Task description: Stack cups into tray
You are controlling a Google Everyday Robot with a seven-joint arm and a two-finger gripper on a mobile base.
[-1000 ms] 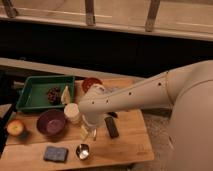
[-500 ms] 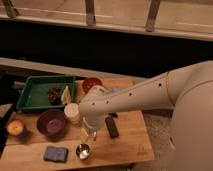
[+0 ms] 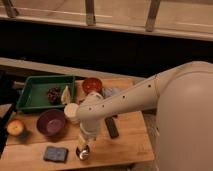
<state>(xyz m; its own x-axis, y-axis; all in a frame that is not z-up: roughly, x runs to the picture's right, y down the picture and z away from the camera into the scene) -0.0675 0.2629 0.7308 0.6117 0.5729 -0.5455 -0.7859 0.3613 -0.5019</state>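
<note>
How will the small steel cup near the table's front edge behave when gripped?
The steel cup, just below the gripper, looks shiny, so probably slippery and stiff. Being short and small, it seems light and may slide rather than tip.

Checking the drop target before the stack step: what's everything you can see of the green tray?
The green tray is a rectangular, plastic-looking bin with raised sides, sitting flat at the back left of the wooden table. Toward its right end lie a dark lumpy item and a pale wedge; the rest of its floor is bare, with no cups. The claw hangs open well away, over the steel cup near the front edge.
</note>
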